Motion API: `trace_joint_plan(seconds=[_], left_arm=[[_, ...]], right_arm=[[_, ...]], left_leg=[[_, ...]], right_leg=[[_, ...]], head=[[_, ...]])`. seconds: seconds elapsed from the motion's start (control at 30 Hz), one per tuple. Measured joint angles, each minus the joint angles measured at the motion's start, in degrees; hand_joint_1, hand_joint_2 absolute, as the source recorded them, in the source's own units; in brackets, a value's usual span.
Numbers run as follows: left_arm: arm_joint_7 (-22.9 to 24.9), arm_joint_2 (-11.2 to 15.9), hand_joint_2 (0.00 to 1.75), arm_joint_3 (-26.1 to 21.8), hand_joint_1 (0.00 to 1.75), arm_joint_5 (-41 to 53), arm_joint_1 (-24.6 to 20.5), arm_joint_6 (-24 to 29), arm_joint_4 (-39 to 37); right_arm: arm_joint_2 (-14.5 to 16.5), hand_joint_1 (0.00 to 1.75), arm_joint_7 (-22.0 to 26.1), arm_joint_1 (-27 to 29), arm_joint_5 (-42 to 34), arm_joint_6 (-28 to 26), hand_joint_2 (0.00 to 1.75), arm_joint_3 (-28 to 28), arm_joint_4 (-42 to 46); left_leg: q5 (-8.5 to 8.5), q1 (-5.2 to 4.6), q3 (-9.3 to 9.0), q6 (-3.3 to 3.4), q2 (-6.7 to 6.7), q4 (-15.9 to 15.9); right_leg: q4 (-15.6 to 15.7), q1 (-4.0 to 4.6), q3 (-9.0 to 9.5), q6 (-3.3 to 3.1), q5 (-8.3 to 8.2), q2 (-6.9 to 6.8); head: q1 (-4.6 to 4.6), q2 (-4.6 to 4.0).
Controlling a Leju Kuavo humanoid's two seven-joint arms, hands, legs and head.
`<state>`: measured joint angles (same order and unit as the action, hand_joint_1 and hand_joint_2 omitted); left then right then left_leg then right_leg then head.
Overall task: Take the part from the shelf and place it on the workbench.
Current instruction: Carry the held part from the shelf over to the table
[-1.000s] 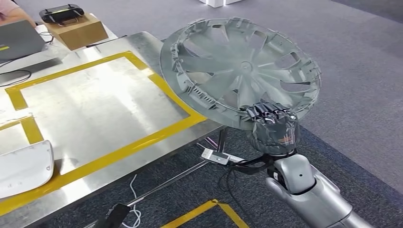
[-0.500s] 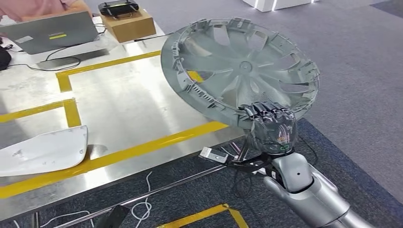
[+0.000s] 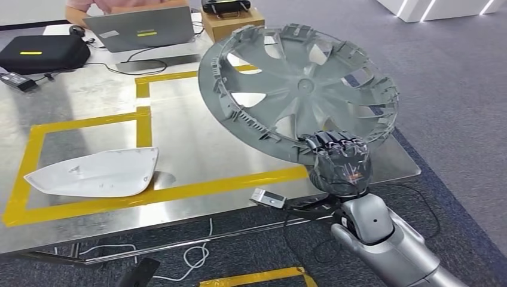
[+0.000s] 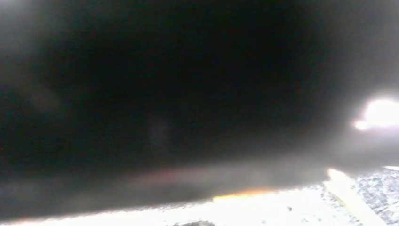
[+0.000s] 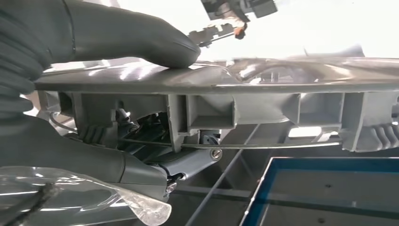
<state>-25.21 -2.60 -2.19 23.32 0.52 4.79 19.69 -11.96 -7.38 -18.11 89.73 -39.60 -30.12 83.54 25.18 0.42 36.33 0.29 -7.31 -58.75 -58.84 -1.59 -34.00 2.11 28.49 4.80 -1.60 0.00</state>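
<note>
A large grey wheel cover (image 3: 302, 89) with curved spokes and a clip-lined rim hangs tilted in the air over the right end of the steel workbench (image 3: 197, 149). My right hand (image 3: 339, 162) grips its lower rim from below, fingers curled over the edge. In the right wrist view the thumb (image 5: 141, 35) presses on one face of the wheel cover's rim (image 5: 244, 84) and the fingers (image 5: 84, 155) lie under it. The left wrist view is dark and blurred.
A white curved panel (image 3: 95, 173) lies inside the yellow tape frame (image 3: 197, 188) at the bench's front left. At the back stand a laptop (image 3: 140, 28), a black case (image 3: 42, 54) and a cardboard box (image 3: 230, 21); a person sits behind. Cables (image 3: 191, 257) lie on the carpet.
The whole scene has shifted: the camera turned, so the bench now lies more squarely ahead, with the wheel cover over its right end. My right hand keeps the same grip.
</note>
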Motion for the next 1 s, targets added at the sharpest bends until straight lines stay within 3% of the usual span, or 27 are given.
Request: trace_joint_plan(seconds=[0.03, 0.07, 0.1, 0.13, 0.2, 0.27, 0.3, 0.33, 0.4, 0.47, 0.57, 0.8, 1.0], left_arm=[[0.0, 0.1, 0.0, -0.1, 0.0, 0.0, 0.2, 0.0, 0.0], [0.0, 0.1, 0.0, -0.1, 0.0, 0.0, 0.3, 0.0, 0.0], [0.0, 0.1, 0.0, -0.1, 0.0, 0.0, 0.4, 0.0, 0.0], [0.0, 0.1, 0.0, -0.1, 0.0, 0.0, 0.3, 0.0, 0.0], [0.0, 0.1, 0.0, -0.1, 0.0, 0.0, 0.1, 0.0, 0.0], [0.0, 0.1, 0.0, -0.1, 0.0, 0.0, 0.1, 0.0, 0.0], [0.0, 0.1, 0.0, -0.2, 0.0, 0.0, 0.1, 0.0, 0.0], [0.0, 0.1, 0.0, -0.2, 0.0, 0.0, 0.2, 0.0, 0.0], [0.1, 0.2, 0.0, -0.4, 0.0, 0.0, 0.2, 0.1, 0.0], [0.1, 0.3, 0.0, -0.6, 0.0, 0.0, 0.2, 0.1, 0.0], [0.2, 0.3, 0.0, -0.8, 0.0, 0.0, 0.5, 0.1, 0.0], [0.4, 0.4, 0.0, -1.1, 0.0, 0.2, 0.5, 0.2, 0.0], [1.1, 0.4, 0.0, -1.4, 0.0, 0.6, 0.6, 0.2, 0.0]], right_arm=[[0.0, 1.75, 0.0, 0.1, 0.0, 0.0, 1.75, 0.0, 0.0], [0.0, 1.75, 0.0, 0.2, 0.0, 0.0, 1.75, -0.1, 0.0], [0.1, 1.75, 0.0, 0.2, 0.0, 0.0, 1.75, -0.1, 0.0], [0.1, 1.75, 0.0, 0.2, 0.0, 0.0, 1.75, 0.0, 0.0], [0.1, 1.75, 0.0, 0.3, -0.1, 0.0, 1.75, 0.1, 0.0], [0.2, 1.75, 0.3, 0.6, -0.3, 0.2, 1.75, 0.3, -0.2], [0.3, 1.75, 0.5, 0.7, -0.6, 0.5, 1.75, 0.3, -0.3], [0.4, 1.75, 0.7, 0.9, -0.8, 1.0, 1.75, 0.4, -0.4], [0.7, 1.75, 1.1, 1.1, -1.5, 2.3, 1.75, 0.6, -0.6], [0.9, 1.75, 1.3, 1.3, -2.0, 3.1, 1.75, 1.0, -1.0], [0.9, 1.75, 1.4, 1.7, -2.5, 3.4, 1.75, 1.3, -1.6], [0.9, 1.75, 2.4, 1.9, -4.0, 5.6, 1.75, 1.5, -2.5], [0.9, 1.75, 2.9, 2.3, -7.0, 8.5, 1.75, 1.4, -3.1]], left_leg=[[-0.05, 0.16, 0.14, -0.36, -0.59, 0.1], [0.13, 0.12, 0.24, -0.68, -0.26, -0.1], [0.79, 0.01, 0.66, -0.99, 0.96, -1.1], [2.03, -0.08, 1.6, -1.27, 2.69, -3.3], [5.49, -0.03, 5.0, -1.69, 6.03, -10.6], [7.0, 0.14, 7.59, -1.81, 6.84, -16.1], [6.13, 0.16, 7.41, -1.74, 6.88, -15.8], [4.37, 0.12, 6.14, -1.55, 6.88, -13.2], [0.85, -0.15, 2.0, -0.88, 6.96, -5.2], [-0.15, -0.4, -0.41, -0.56, 7.01, -0.3], [0.02, -0.46, -0.57, -0.96, 6.93, 0.4], [0.21, -0.56, -0.56, -0.35, 6.92, 0.4], [0.18, -0.61, -0.55, -0.24, 6.92, 0.4]], right_leg=[[0.0, 0.04, 0.08, -0.31, 0.08, -0.63], [0.2, 0.03, 0.27, -0.68, 0.09, -1.26], [0.3, -0.01, 0.49, -1.08, 0.1, -1.96], [0.5, -0.06, 0.73, -1.45, 0.13, -2.65], [0.5, 0.19, 1.06, -1.92, 0.34, -3.91], [0.5, 0.38, 1.26, -2.03, 0.53, -4.82], [0.5, 0.42, 1.39, -2.02, 0.62, -5.09], [0.5, 0.46, 1.57, -1.97, 0.74, -5.28], [0.5, 0.59, 1.9, -1.75, 1.03, -5.53], [0.4, 0.8, 1.9, -1.51, 1.27, -5.66], [0.5, 0.87, 1.85, -1.49, 1.36, -5.76], [1.4, 0.78, 2.24, -0.95, 1.06, -5.77], [1.4, 0.74, 2.24, -0.73, 0.95, -5.77]], head=[[-0.02, 0.0], [-0.11, 0.0], [-0.4, 0.0], [-0.68, 0.0], [-1.2, 0.0], [-1.21, 0.0], [-1.23, 0.0], [-1.22, 0.0], [-1.22, 0.0], [-1.16, 0.0], [-1.07, 0.0], [-1.08, 0.0], [-1.1, 0.0]])
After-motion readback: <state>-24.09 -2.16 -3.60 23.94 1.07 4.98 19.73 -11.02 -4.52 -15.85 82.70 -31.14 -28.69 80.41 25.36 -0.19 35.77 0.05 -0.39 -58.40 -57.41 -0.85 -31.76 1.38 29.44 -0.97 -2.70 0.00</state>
